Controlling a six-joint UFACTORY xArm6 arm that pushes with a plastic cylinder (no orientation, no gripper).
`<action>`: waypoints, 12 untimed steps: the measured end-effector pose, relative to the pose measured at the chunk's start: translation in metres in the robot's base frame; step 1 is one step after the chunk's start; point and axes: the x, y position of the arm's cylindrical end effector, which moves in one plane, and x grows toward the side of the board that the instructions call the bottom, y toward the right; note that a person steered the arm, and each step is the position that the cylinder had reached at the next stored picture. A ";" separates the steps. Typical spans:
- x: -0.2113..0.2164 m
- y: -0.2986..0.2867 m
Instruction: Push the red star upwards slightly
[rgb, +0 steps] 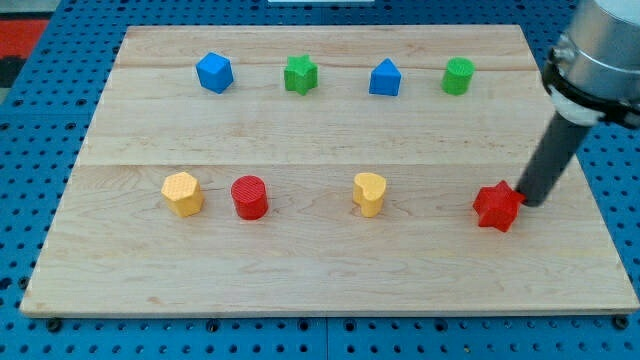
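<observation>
The red star (497, 207) lies on the wooden board (330, 270) at the view's right, in the lower row. My tip (524, 203) is at the star's right edge, touching it or very close to it. The dark rod rises from there toward the view's upper right.
Upper row, left to right: blue cube (214, 72), green star (300, 74), blue triangular block (385, 78), green cylinder (458, 76). Lower row: yellow hexagon (182, 193), red cylinder (249, 197), yellow heart (369, 193). The board's right edge is near the star.
</observation>
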 end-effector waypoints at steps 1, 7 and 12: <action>0.010 0.003; 0.048 -0.010; 0.040 -0.016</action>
